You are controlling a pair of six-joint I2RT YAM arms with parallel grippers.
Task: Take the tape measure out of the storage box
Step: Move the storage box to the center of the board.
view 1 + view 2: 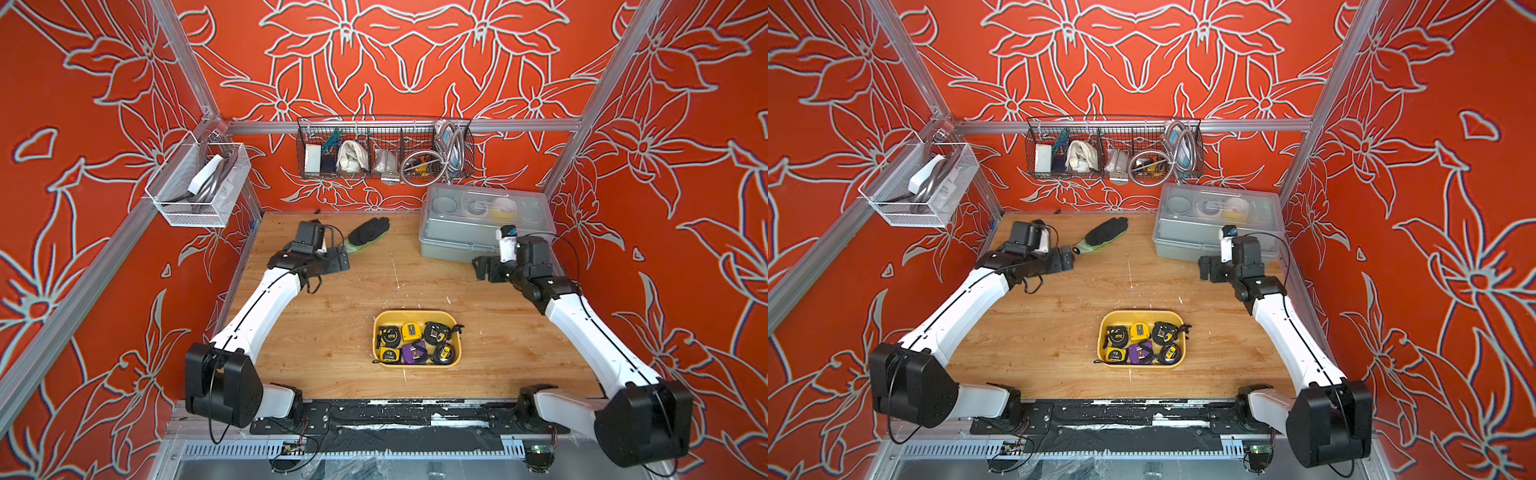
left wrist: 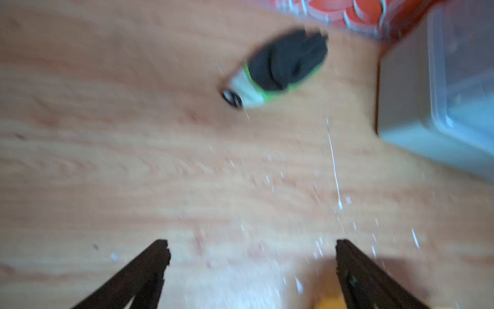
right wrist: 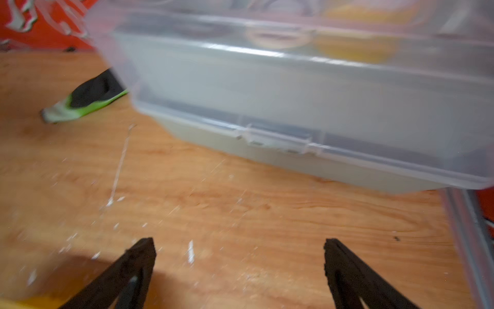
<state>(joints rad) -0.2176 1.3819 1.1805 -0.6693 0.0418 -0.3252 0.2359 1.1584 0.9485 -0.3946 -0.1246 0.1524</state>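
left fingers [image 2: 149, 267] wide, empty | right fingers [image 3: 133, 267] wide, empty | storage box [image 1: 417, 314] well apart from both | risk: tape measures [image 1: 411, 332] packed tight, fingers may snag a neighbour or drag the box

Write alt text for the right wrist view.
The right end effector, jaws wide open and empty, hovers over a scuffed wooden table, facing a grey case with a clear lid. A black-and-green work glove lies on the table near the case.

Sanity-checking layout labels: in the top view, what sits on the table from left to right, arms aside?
Left to right: black glove → yellow storage box → grey case with clear lid.
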